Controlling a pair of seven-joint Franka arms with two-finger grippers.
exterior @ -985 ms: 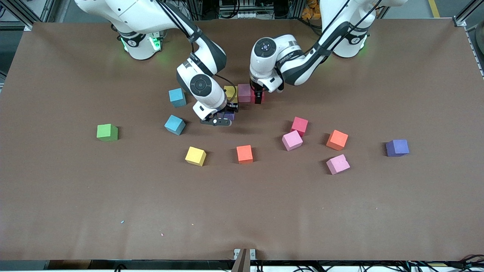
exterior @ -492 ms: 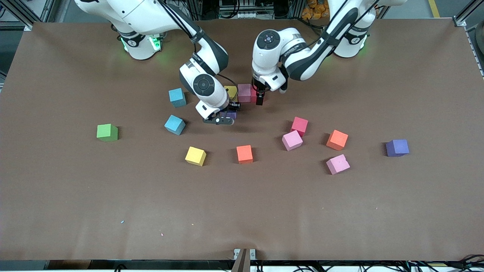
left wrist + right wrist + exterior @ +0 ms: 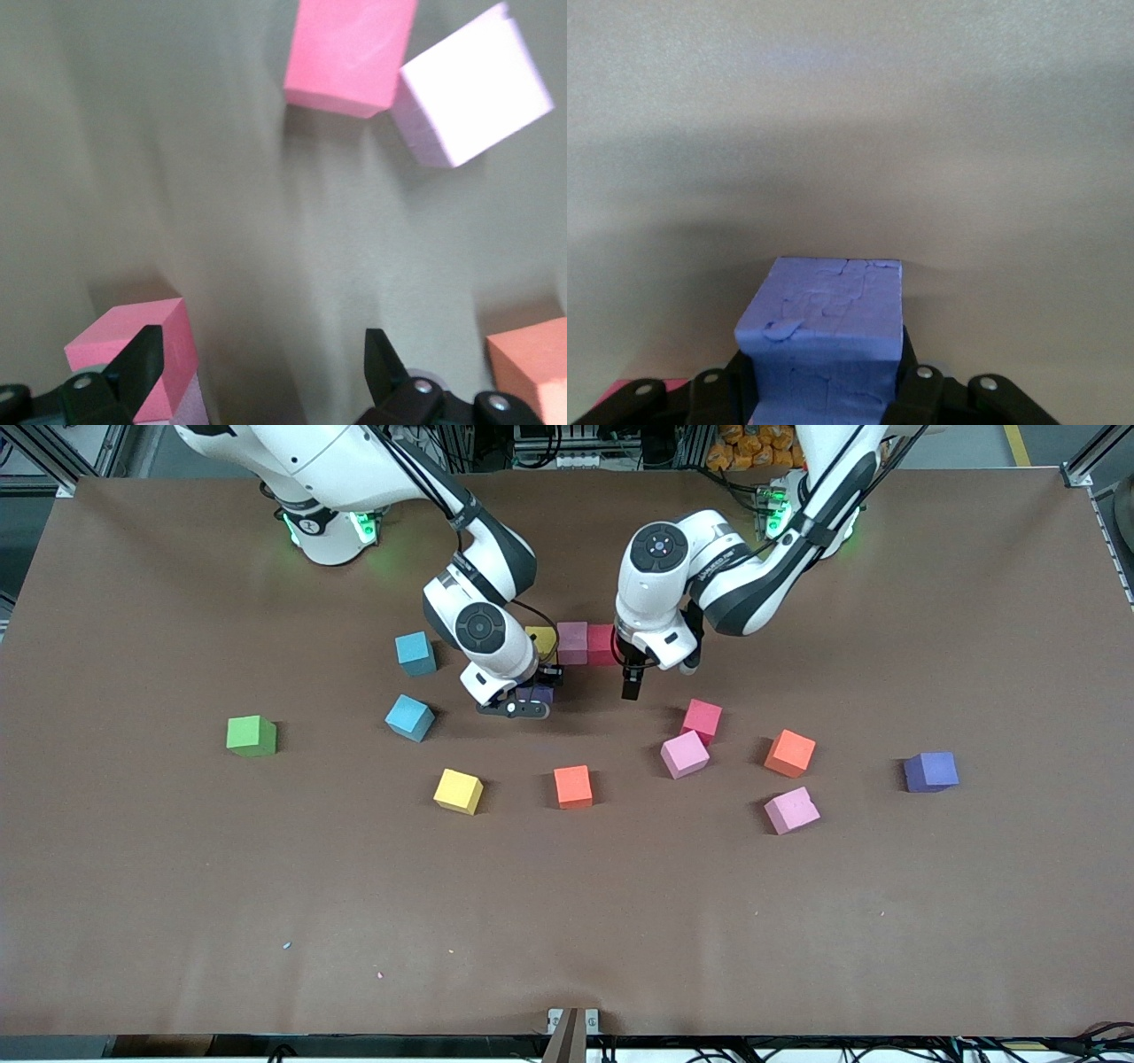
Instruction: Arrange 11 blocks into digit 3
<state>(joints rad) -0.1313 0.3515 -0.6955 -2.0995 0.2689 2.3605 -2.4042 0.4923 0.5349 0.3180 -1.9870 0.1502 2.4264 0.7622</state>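
The left gripper (image 3: 633,688) has left the row of three touching cubes: one second ago its fingers stood at the red cube (image 3: 601,644), and now it hangs with jaws wide and empty over bare table, between that row and the loose red cube (image 3: 702,718). The red cube is now plainly seen at the end of the row, beside the pink cube (image 3: 572,643).

The right gripper (image 3: 530,695) has hardly moved. It holds the purple cube (image 3: 824,336) tight between its fingers, low and just beside the yellow cube; whether the cube already touches the table I cannot tell.

The loose cubes lie as before, among them the orange cube (image 3: 573,786) and the green cube (image 3: 252,736).
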